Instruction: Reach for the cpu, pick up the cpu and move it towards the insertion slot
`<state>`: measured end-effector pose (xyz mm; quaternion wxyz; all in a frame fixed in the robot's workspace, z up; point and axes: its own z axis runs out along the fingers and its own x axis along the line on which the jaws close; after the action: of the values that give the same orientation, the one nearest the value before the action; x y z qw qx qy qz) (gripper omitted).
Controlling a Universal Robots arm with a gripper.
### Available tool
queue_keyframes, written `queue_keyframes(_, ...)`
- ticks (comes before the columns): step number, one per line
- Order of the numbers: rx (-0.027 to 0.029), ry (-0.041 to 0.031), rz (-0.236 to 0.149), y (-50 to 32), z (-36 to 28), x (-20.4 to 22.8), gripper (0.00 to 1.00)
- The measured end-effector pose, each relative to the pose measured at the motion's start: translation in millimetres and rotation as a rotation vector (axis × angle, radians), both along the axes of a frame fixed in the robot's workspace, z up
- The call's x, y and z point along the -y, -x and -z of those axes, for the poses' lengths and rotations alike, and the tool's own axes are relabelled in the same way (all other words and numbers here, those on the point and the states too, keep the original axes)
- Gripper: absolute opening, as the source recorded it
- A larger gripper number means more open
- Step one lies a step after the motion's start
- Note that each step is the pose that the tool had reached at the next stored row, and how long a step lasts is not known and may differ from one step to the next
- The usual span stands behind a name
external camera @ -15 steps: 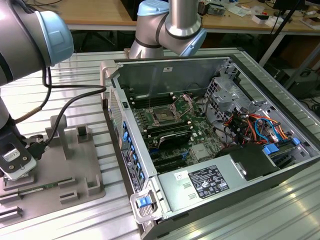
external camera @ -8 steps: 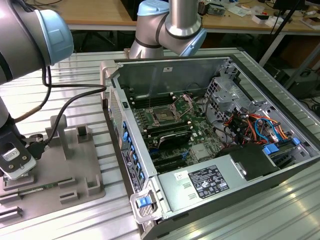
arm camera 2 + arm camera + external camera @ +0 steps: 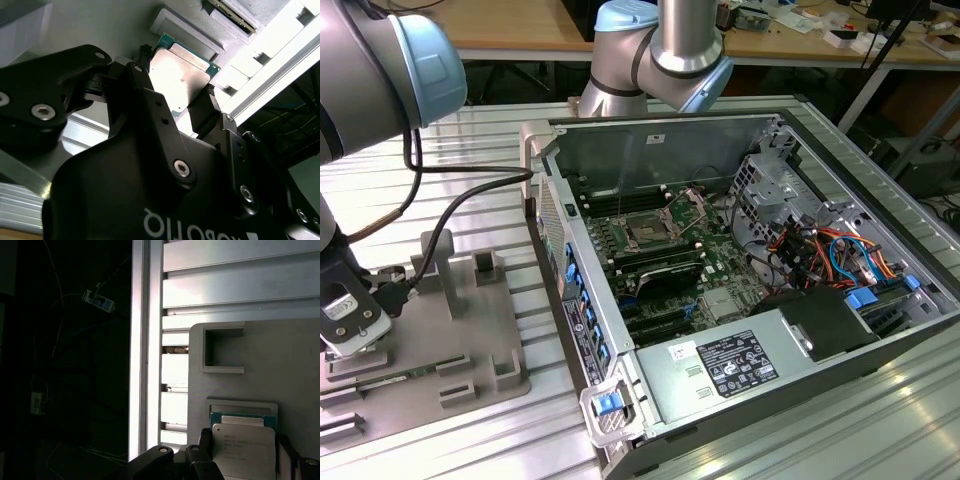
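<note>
Grasping the cpu, apparently, hand over grey fixture, faint print on cpu unreadable

Robotics lab or electronics workshop. A grey robot arm with pale blue joint caps stands over a tabletop built from ribbed aluminium profiles. On it lies 1 open computer case, exposing its green circuit board, the insertion slot and bundles of red, orange and blue wires. Beside the case sits a grey fixture plate with raised blocks. A black cable loops above the plate. Behind, wooden desks on metal legs carry small clutter.
</note>
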<state>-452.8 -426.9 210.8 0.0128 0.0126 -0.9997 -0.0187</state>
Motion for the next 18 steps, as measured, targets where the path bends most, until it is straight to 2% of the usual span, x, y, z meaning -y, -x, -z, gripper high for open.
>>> queue_keyframes(18, 0.0, 0.0, 0.0, -0.1, -5.0, 0.0, 0.55)
